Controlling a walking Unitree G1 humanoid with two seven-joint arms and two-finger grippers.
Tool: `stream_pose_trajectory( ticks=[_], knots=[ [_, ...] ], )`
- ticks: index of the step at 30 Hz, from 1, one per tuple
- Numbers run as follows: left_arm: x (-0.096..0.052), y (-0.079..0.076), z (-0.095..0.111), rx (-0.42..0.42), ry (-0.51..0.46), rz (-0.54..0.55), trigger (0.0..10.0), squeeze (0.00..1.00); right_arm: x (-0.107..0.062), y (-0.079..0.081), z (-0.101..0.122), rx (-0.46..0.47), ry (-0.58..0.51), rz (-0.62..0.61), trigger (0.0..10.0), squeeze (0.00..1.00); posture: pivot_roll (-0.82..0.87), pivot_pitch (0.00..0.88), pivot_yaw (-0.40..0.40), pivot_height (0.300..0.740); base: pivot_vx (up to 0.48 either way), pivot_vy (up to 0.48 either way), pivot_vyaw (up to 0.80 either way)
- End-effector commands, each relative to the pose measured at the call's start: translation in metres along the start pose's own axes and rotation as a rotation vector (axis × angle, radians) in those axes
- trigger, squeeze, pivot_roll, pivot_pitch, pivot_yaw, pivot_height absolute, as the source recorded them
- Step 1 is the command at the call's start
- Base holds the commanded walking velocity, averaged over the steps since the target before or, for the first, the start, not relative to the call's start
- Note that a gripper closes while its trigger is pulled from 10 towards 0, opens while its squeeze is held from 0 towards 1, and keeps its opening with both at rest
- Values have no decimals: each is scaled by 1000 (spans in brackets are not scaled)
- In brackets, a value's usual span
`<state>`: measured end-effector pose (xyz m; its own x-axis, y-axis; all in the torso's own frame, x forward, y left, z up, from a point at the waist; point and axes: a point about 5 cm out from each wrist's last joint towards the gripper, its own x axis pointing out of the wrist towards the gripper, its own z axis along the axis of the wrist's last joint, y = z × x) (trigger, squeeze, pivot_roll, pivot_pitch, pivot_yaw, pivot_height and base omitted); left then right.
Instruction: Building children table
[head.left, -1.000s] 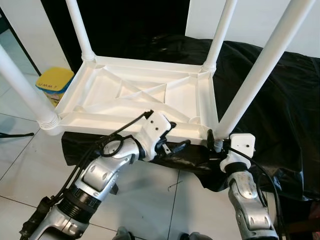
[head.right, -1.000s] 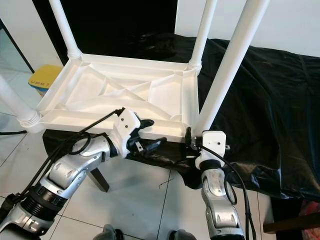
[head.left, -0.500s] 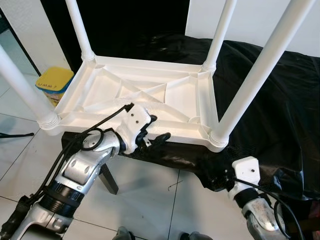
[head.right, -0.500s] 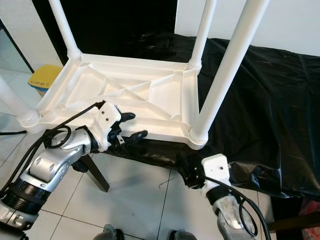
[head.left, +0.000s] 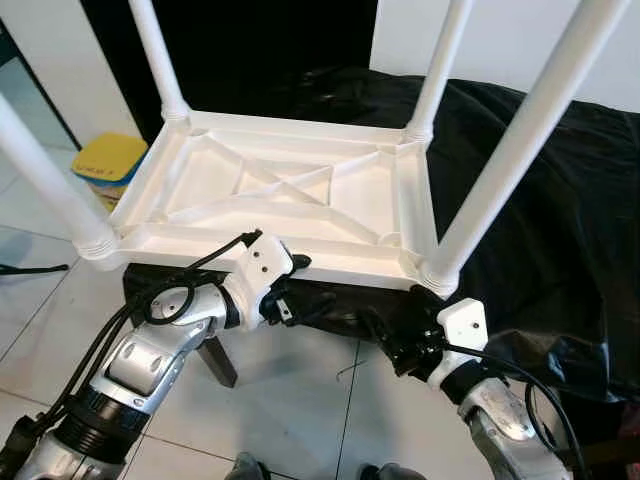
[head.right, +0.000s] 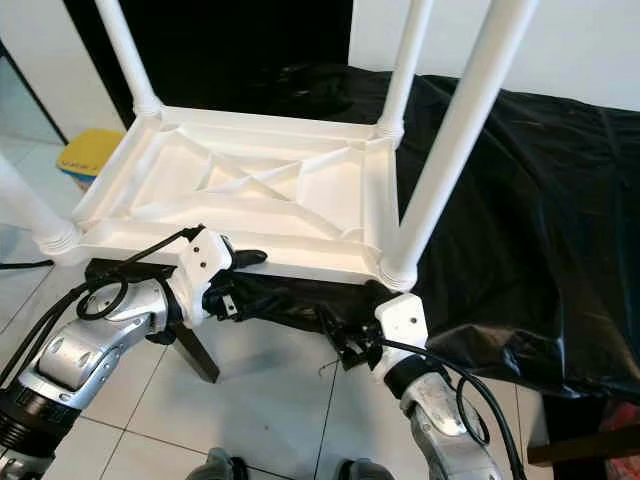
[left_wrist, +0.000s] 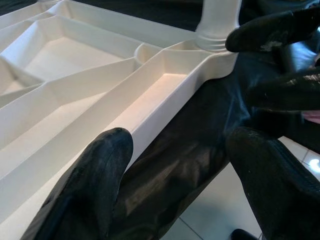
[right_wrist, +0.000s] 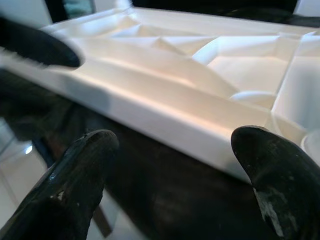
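The white plastic children's table (head.left: 300, 205) lies upside down on a surface draped in black cloth, with its legs pointing up. My left gripper (head.left: 298, 286) is open at the table's near rim (left_wrist: 150, 100); one finger rests over the rim and the other hangs below it against the cloth. My right gripper (head.left: 390, 340) is open just below the near right corner, under the base of the near right leg (head.left: 440, 270), and holds nothing. In the right wrist view the rim runs between its fingers (right_wrist: 75, 185).
Black cloth (head.left: 560, 220) covers the support and spreads to the right. A yellow container (head.left: 105, 165) stands on the tiled floor (head.left: 300, 400) at the left. A dark wooden leg (head.left: 215, 360) of the support slants down beneath my left arm.
My right gripper left the near right leg's base, dropped, then came up and left under that corner. My left gripper pulled back leftward and down along the near rim.
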<state>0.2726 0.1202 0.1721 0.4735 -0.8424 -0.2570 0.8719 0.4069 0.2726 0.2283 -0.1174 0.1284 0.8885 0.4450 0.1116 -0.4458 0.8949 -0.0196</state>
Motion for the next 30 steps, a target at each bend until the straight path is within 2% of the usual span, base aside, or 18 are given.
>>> stream_pose_trajectory(
  ticks=[1,3,4,5,9,13,16,17,22,24,27,30],
  knots=[
    [-6,-1,-3,-2,20,-26,10000,0,6,-2,-5,30,6,-19,10000,0,61,141,-32,740,0,0,0],
    [-14,8,-5,-1,31,24,10000,0,26,-3,-2,92,-36,-67,10000,0,76,139,-33,740,0,0,0],
    [-14,8,-5,-1,31,24,10000,0,26,-3,-2,92,-36,-67,10000,0,76,139,-33,740,0,0,0],
    [-16,12,-3,-3,25,53,10000,0,38,-3,-1,126,-63,-99,10000,0,78,137,-30,740,0,0,0],
    [-17,13,-3,1,23,58,10000,0,47,-3,-1,143,-82,-124,10000,0,82,132,-29,740,0,0,0],
    [-18,15,0,10,21,64,10000,0,67,0,-4,237,-114,-175,10000,0,94,126,-20,740,0,0,0],
    [-19,16,0,10,20,65,10000,0,69,1,-5,251,-115,-182,10000,0,94,126,-20,740,0,0,0],
    [-18,16,1,11,18,64,10000,0,79,0,-9,279,-121,-245,10000,0,106,122,-16,740,0,0,0],
    [-19,16,1,8,19,63,10000,0,87,-5,-14,306,-125,-339,10000,0,112,121,-12,740,0,0,0],
    [-20,15,0,5,25,55,10000,0,88,-15,-16,292,-133,-408,10000,0,119,119,-10,740,0,0,0],
    [-21,14,0,3,26,49,10000,0,88,-20,-16,282,-140,-436,10000,0,120,119,-10,740,0,0,0],
    [-22,10,3,-6,20,21,10000,0,83,-44,-14,231,-166,-549,10000,0,120,118,-6,740,0,0,0]
  ],
)
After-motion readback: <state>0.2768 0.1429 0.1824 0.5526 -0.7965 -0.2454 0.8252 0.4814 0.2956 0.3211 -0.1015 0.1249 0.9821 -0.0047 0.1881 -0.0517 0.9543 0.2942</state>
